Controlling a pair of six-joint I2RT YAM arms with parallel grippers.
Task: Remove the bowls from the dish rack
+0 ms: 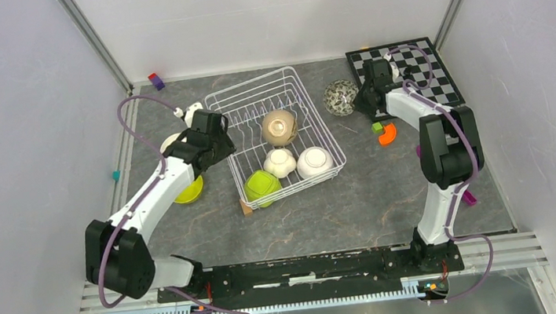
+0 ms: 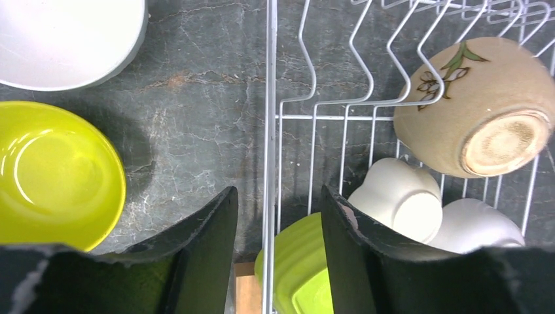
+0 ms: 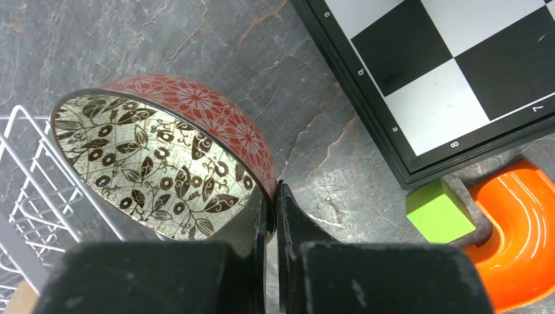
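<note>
I see my right gripper (image 3: 271, 209) with jaws clenched on the rim of the floral bowl (image 3: 149, 167), tilted between dish rack (image 2: 270, 98) and chessboard (image 3: 458, 72), mouth turned from the board, while the left gripper (image 2: 278, 226) has its jaws released astride the rack wall.

Pincer (image 2: 278, 193) spread, dish rack (image 2: 269, 98) wire between

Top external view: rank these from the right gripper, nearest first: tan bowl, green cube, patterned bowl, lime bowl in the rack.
From the right gripper:
1. patterned bowl: clamped by its rim, just left of the gripper.
2. green cube: close by, toward the arm bases.
3. tan bowl: middle of the dish rack, farther left.
4. lime bowl: near-left corner of the rack.
</note>
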